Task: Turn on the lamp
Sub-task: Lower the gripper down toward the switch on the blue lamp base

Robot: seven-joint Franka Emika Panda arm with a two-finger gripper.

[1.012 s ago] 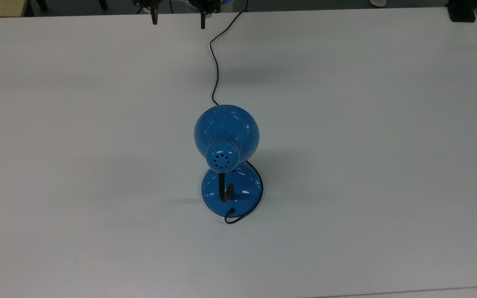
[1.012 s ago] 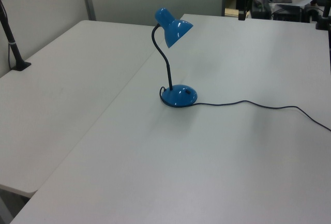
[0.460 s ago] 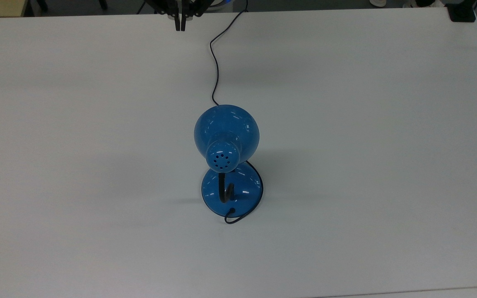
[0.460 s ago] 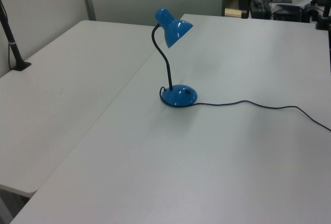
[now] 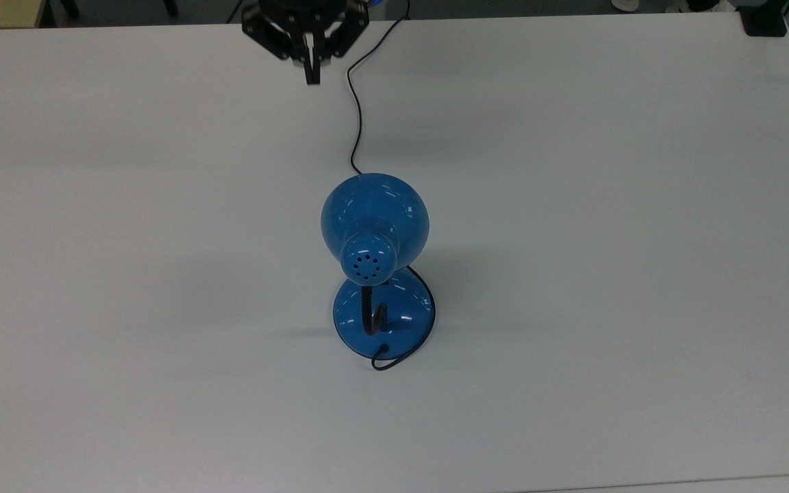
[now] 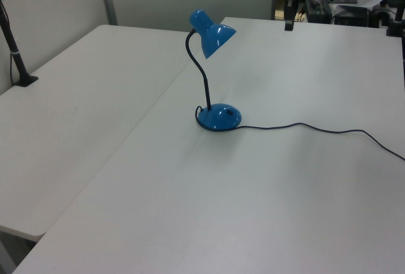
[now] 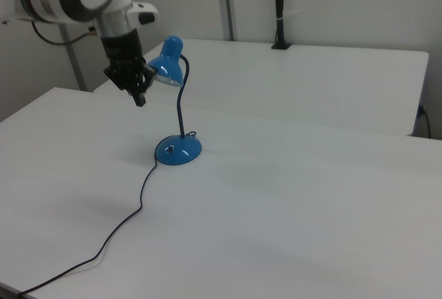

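My gripper [image 5: 312, 77], fingers seemingly together, hangs at the top view's upper centre, well apart from the lamp [image 5: 374, 229].

On the white table [image 7: 290, 195] stands a small glossy blue desk lamp [image 7: 177, 102] with a black gooseneck, its thin black cord [image 7: 131, 213] trailing toward the near edge, while the gripper [image 7: 140, 100] hangs well apart from the shade, its fingers pressed together.

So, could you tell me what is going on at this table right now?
A Franka arm's gripper, fingers shut and holding nothing, hangs above the white table near its far edge in the top view. It is well short of the blue desk lamp, which stands unlit mid-table, its black cord trailing toward the arm.
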